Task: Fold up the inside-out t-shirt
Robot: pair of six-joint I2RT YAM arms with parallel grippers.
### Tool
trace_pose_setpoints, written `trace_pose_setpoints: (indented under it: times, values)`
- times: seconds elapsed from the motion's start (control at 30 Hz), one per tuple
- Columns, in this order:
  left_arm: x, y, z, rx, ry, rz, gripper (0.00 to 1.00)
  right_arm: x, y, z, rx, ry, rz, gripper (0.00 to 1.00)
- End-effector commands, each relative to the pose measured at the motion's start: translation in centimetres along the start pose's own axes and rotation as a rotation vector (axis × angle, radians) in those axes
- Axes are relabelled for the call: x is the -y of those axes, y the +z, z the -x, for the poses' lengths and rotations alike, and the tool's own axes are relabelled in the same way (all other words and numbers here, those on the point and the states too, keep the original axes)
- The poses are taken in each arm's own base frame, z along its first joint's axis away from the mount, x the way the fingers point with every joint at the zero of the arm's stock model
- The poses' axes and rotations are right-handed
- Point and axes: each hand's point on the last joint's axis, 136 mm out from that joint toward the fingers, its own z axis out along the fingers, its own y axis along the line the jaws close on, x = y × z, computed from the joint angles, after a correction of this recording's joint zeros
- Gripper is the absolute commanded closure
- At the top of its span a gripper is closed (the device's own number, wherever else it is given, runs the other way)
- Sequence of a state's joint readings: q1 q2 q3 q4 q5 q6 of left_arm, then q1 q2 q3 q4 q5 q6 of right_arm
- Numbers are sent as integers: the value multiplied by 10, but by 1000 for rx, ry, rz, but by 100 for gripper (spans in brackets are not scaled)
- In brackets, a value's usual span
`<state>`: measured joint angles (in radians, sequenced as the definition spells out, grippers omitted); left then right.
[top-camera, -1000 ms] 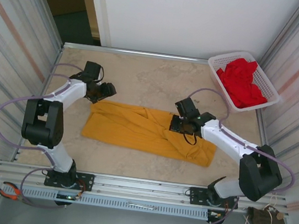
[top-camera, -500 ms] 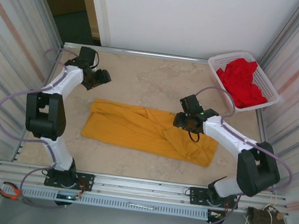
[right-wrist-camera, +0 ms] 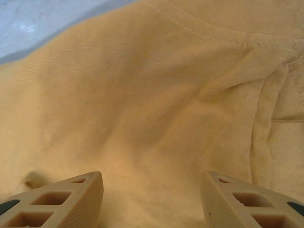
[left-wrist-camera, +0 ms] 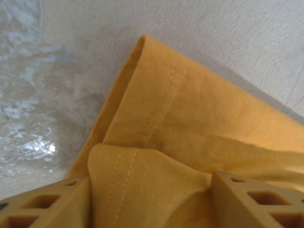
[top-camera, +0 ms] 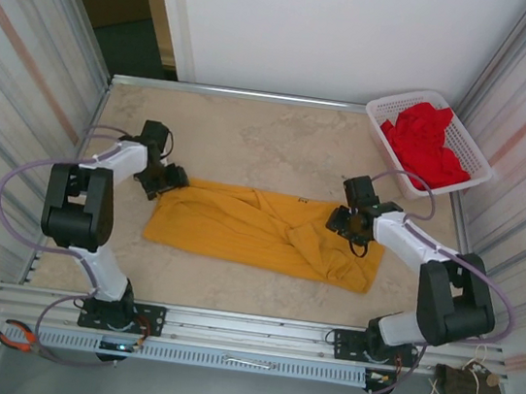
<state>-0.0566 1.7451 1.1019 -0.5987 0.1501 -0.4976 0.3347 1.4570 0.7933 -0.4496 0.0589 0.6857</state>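
Note:
The mustard-yellow t-shirt [top-camera: 249,229] lies as a long creased band across the middle of the table. At its far left corner my left gripper [top-camera: 169,180] is down on the cloth. In the left wrist view a stitched hem fold of the t-shirt [left-wrist-camera: 190,109] bulges up between the spread fingers of the left gripper [left-wrist-camera: 151,190], which is open. My right gripper [top-camera: 349,225] sits on the shirt's far right part. In the right wrist view the right gripper [right-wrist-camera: 152,190] is open just above flat t-shirt cloth [right-wrist-camera: 142,95], with a seam to the right.
A white basket [top-camera: 399,101] holding a bright red garment [top-camera: 427,147] stands at the back right corner. Bare marble-patterned table [top-camera: 252,137] lies behind the shirt. Striped curtains close in both sides. Pliers [top-camera: 16,339] lie on the front rail at left.
The left gripper came down onto the shirt's far left corner. The right gripper slid rightward along the shirt's far edge.

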Motion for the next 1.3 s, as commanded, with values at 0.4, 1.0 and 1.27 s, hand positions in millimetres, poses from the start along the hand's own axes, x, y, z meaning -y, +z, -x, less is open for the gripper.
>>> trace_pose_setpoints:
  times: [0.4,1.0,1.27]
  values:
    - [-32,7,60,108,-101,103,100,0,45,32,-82,144,-35,47]
    - [71,-109,58,310,151,-207,25,49,-58,64,111,264,122,16]
    - [216,-81,-38,134,332,-473,24,62,-32,37,34,337,197,13]
